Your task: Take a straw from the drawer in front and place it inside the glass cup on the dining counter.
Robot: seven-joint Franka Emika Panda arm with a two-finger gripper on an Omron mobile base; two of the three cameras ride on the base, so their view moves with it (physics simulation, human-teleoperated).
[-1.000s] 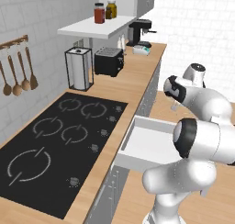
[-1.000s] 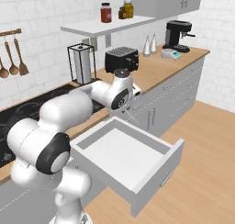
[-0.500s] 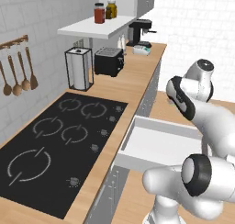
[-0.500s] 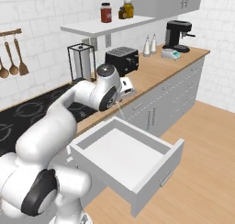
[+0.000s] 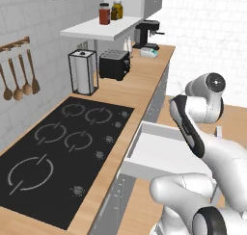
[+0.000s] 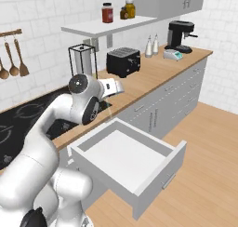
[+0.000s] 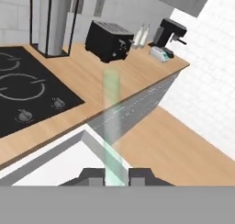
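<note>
We have the straw [image 7: 111, 122] in hand. The gripper [image 7: 116, 175] is closed on its lower end, the two dark fingertips [image 7: 93, 174] pinching it from either side, and the rest of it runs straight out ahead of the hand. Taking the drawer [image 6: 135, 168] as our landmark: the drawer stands pulled out, white box showing bare, and the straw is lifted clear above its back corner, touching nothing but the fingers.

Long axis: it lies along the gripper's own line of sight. In the hand view the free tip points away from us, over the wood counter [image 7: 105, 78] behind the drawer, toward the black toaster [image 7: 109, 41]. In the right base view we see a faint pale streak hanging below the hand, above the drawer's back wall; we take that to be the same straw, but it is too thin there to read its tilt with confidence.

Handling, as we judge it: pale green, translucent, thin-walled, very light. Probably slick and easily crushed or kinked, so a light pinch suffices. Held at one end, the long free length will swing with any wrist roll; a hold nearer the middle would be steadier, but the end grip leaves the tip free to go into a cup mouth first.
</note>
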